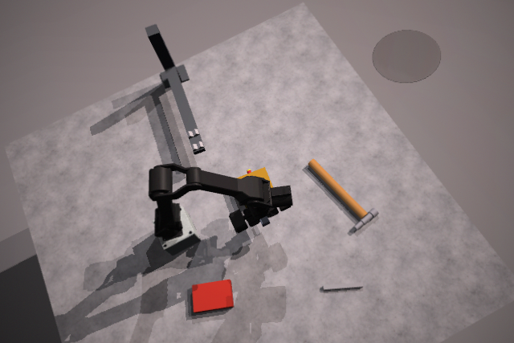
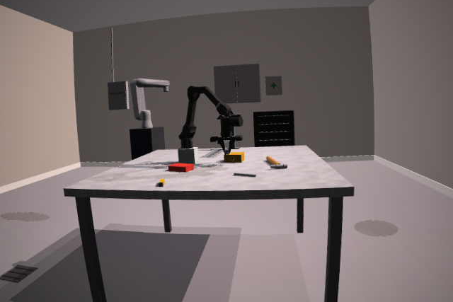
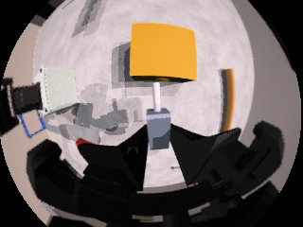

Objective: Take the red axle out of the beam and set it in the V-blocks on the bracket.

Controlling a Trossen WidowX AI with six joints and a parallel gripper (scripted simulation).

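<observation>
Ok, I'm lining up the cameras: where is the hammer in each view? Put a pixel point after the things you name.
Top: the hammer (image 1: pixel 336 187) (image 2: pixel 273 161) (image 3: pixel 230 99) lies right of centre, head lower right.
Exterior: right of centre, towards the table's right side.
Wrist: right side, only the handle visible.
Shared landmark: the yellow block (image 1: pixel 260 174) (image 2: pixel 238 155) (image 3: pixel 163 52), left of the hammer each time.

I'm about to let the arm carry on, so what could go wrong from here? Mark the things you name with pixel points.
The white rod (image 3: pixel 156 96) on the grey block (image 1: pixel 264 221) (image 2: pixel 227 151) (image 3: pixel 158 129) points toward the yellow beam (image 1: pixel 260 173) (image 2: pixel 239 156) (image 3: pixel 163 49); if off line, it could hit the beam's face and shove it.

The gripper (image 1: pixel 263 219) (image 2: pixel 226 150) (image 3: pixel 157 127) pinches only the block, so it might twist under a push.

The red axle's end (image 1: pixel 249 172) shows on the beam's far side; pushed out there, it may roll away.
</observation>
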